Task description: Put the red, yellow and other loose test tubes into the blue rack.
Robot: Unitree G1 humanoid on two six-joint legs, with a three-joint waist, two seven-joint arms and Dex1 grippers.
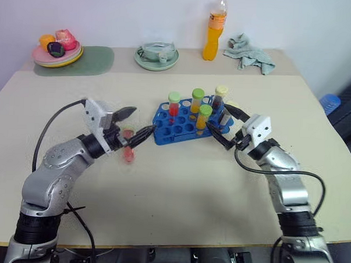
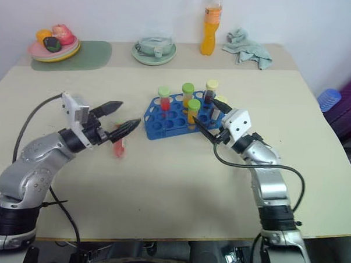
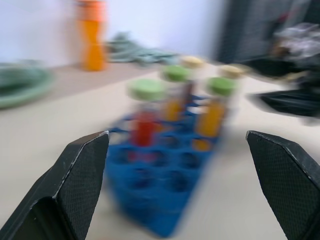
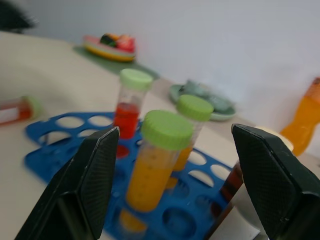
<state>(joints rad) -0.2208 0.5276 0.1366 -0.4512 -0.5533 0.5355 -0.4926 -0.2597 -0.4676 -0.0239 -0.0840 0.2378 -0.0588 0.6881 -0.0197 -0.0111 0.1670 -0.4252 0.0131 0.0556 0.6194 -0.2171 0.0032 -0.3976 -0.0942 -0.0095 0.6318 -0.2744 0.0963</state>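
Test tubes stand upright in your blue rack (image 1: 181, 125) near the middle of the cream table (image 1: 178, 196): one red-filled with a green cap (image 1: 174, 104), two orange-filled with green caps (image 1: 204, 117), and a dark-filled one with a pale yellow cap (image 1: 219, 97). One loose tube of red liquid (image 1: 128, 146) lies on the table just left of the rack, under your left gripper (image 1: 134, 125). That gripper's black fingers are spread wide and hold nothing, pointing toward the rack. Your right gripper (image 1: 219, 126) sits at the rack's right end, jaws parted and empty, with the nearest orange tube between them in its wrist view. Along the far edge you have a plate of toy food (image 1: 58, 50), a green dish (image 1: 156, 55), an orange drink bottle (image 1: 213, 28) and a crumpled cloth (image 1: 249, 53).
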